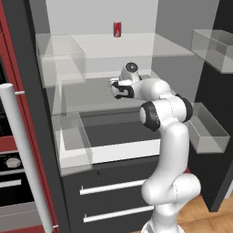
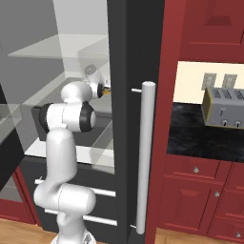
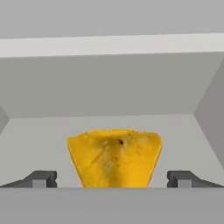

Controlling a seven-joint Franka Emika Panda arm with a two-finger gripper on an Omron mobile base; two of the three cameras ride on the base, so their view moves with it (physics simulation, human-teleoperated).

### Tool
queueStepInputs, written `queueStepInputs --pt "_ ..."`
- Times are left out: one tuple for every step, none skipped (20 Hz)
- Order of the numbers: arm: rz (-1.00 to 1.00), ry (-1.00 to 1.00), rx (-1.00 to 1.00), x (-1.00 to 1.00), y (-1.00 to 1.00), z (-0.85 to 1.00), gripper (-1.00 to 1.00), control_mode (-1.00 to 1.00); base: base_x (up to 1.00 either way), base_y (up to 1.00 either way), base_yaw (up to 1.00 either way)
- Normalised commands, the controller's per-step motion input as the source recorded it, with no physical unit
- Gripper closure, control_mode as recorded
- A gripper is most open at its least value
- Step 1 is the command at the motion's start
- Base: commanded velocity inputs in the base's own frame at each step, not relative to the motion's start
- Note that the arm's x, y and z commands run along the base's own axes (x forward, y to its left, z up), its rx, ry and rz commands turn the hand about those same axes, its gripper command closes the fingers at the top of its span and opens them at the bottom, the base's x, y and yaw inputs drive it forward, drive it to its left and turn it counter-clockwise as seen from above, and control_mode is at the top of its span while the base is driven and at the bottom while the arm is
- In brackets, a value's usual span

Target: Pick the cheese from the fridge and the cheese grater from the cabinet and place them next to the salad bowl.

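The cheese (image 3: 114,157), a yellow-orange wedge, lies on a pale shelf inside the fridge (image 1: 104,50), close in front of the hand camera. My gripper (image 3: 113,179) is open, with one dark fingertip (image 3: 41,178) on each side of the wedge and a gap between each tip and the cheese. From the left base view my gripper (image 1: 117,89) reaches deep over the middle shelf. In the right base view a sliver of the cheese (image 2: 108,89) shows just ahead of my gripper (image 2: 102,89). The cheese grater and the salad bowl are out of view.
A small red can (image 1: 117,29) stands on the upper shelf. Clear bins (image 1: 61,61) flank the shelves, and the door bins (image 1: 207,129) hang at right. The long white handle (image 2: 145,157) stands close by. A toaster (image 2: 223,108) sits on the dark counter below a red cupboard (image 2: 209,28).
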Motion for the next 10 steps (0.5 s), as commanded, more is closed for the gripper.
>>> queueStepInputs --pt "0.00 0.05 0.00 0.47 0.00 -0.11 -1.00 -1.00 0.00 0.00 0.00" --pt "0.00 0.06 0.00 0.45 0.00 -0.12 -1.00 -1.00 0.00 0.00 0.00" --pt "0.00 0.05 0.00 0.40 0.00 -0.14 -1.00 -1.00 0.00 0.00 0.00" --pt "0.00 0.02 0.00 0.31 0.00 -0.09 -1.00 -1.00 0.00 0.00 0.00" --pt "-0.01 0.00 0.00 0.23 0.00 -0.19 -1.00 -1.00 0.00 0.00 0.00" --pt "0.00 0.00 0.03 0.00 0.00 -0.06 -1.00 -1.00 0.00 0.00 0.00" --pt "0.00 0.00 0.02 0.00 0.00 -0.14 -1.00 -1.00 0.00 0.00 0.00" --pt "0.00 0.00 0.03 0.00 0.00 -0.14 -1.00 -1.00 0.00 0.00 0.00" --pt "0.00 0.00 0.03 0.00 0.00 -0.16 -1.00 -1.00 0.00 0.00 0.00" --pt "0.00 0.00 0.05 0.00 0.00 -0.20 1.00 -1.00 0.00 0.00 0.00"
